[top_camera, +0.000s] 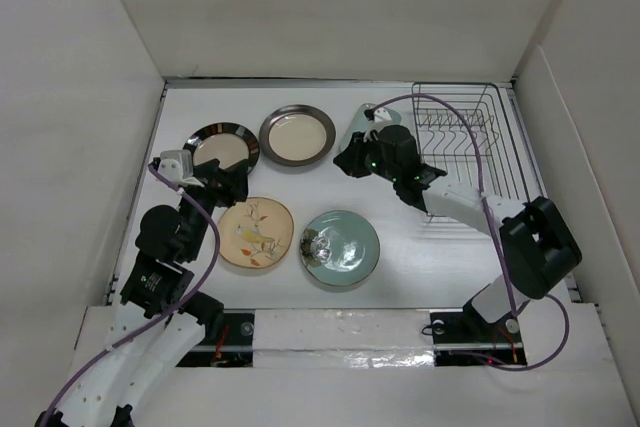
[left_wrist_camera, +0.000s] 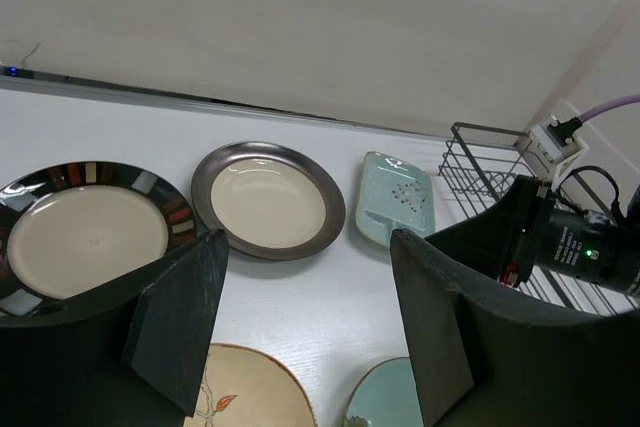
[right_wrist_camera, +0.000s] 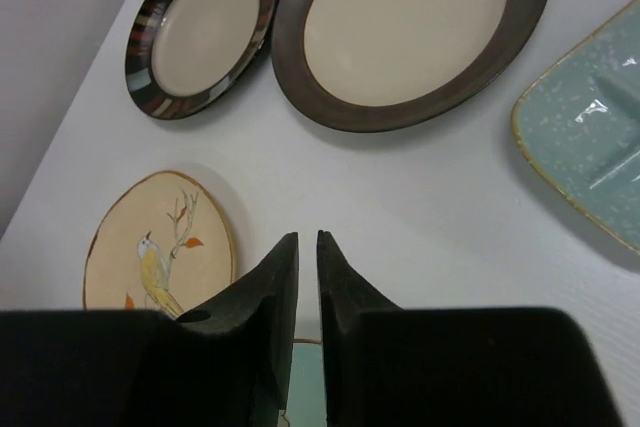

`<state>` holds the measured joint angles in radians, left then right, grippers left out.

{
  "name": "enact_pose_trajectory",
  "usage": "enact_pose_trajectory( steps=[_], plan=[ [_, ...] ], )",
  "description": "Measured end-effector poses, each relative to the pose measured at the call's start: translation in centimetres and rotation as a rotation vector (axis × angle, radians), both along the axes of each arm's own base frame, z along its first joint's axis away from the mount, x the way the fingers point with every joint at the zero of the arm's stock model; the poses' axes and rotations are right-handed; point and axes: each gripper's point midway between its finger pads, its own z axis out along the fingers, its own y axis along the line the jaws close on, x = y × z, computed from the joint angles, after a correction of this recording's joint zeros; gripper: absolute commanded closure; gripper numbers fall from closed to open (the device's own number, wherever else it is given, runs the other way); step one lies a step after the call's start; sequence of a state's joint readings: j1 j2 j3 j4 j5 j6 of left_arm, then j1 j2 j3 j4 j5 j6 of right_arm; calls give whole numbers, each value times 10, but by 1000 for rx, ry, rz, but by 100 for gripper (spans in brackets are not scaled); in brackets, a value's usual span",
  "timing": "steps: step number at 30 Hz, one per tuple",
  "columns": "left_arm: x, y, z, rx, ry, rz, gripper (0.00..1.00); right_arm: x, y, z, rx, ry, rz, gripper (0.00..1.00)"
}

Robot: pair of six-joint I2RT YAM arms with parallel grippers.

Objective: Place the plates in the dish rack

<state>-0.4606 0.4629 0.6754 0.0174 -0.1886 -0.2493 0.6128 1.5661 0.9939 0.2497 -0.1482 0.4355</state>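
Observation:
Four round plates lie flat on the white table: a striped-rim cream plate (top_camera: 221, 145), a dark-rimmed cream plate (top_camera: 297, 135), a floral bird plate (top_camera: 256, 232) and a round celadon plate (top_camera: 340, 247). The squarish pale green plate (left_wrist_camera: 397, 197) lies left of the dark wire dish rack (top_camera: 470, 147), mostly hidden under my right arm in the top view. The rack holds no plates. My left gripper (top_camera: 228, 185) is open and empty, between the striped and floral plates. My right gripper (top_camera: 350, 161) is shut and empty, its fingertips (right_wrist_camera: 290, 247) over bare table near the dark-rimmed plate (right_wrist_camera: 410, 27).
White walls enclose the table at the back and both sides. The rack stands at the back right against the right wall. My right arm (left_wrist_camera: 570, 247) reaches across in front of the rack. Plates fill the table's left and middle.

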Motion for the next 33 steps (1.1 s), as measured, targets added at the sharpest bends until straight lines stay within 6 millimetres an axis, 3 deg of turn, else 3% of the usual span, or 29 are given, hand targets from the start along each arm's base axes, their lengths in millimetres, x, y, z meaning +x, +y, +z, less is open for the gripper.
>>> enact_pose_trajectory(
  steps=[2, 6, 7, 8, 9, 10, 12, 13, 18, 19, 21, 23, 24, 28, 33],
  plan=[
    [0, 0, 0, 2, 0, 2, 38, -1, 6, 4, 15, -2, 2, 60],
    [0, 1, 0, 6, 0, 3, 43, 11, 16, 17, 59, -22, -30, 59],
    [0, 0, 0, 6, -1, 0, 48, 14, 18, 19, 69, -24, -45, 63],
    [0, 0, 0, 4, -2, -4, 51, 18, 18, 18, 75, -23, -66, 91],
    [-1, -1, 0, 6, -4, -7, 55, 23, 17, 15, 78, -21, -89, 100],
    [-2, -1, 1, 5, -7, -10, 68, 26, 16, 12, 85, -11, -115, 100],
    [-4, -1, 2, 1, -13, -17, 85, 35, 14, 0, 89, 23, -169, 100],
    [-5, -2, 2, 1, -15, -21, 100, 40, 14, -6, 93, 38, -193, 100],
    [-9, -2, 4, 0, -25, -34, 100, 59, 17, -54, 120, 140, -304, 99],
    [-10, -3, 5, -1, -28, -39, 100, 61, 17, -65, 123, 165, -325, 94],
    [-12, -3, 7, -5, -35, -49, 100, 64, 17, -85, 131, 211, -366, 55],
    [-13, -4, 8, -7, -41, -55, 94, 68, 16, -99, 144, 246, -404, 28],
    [-13, -4, 8, -7, -40, -56, 83, 69, 16, -104, 151, 260, -422, 26],
    [-14, -7, 5, -5, -30, -70, 67, 79, 20, -110, 200, 296, -472, 25],
    [-15, -10, 5, -6, -30, -89, 65, 95, 31, -113, 278, 337, -523, 28]
  ],
)
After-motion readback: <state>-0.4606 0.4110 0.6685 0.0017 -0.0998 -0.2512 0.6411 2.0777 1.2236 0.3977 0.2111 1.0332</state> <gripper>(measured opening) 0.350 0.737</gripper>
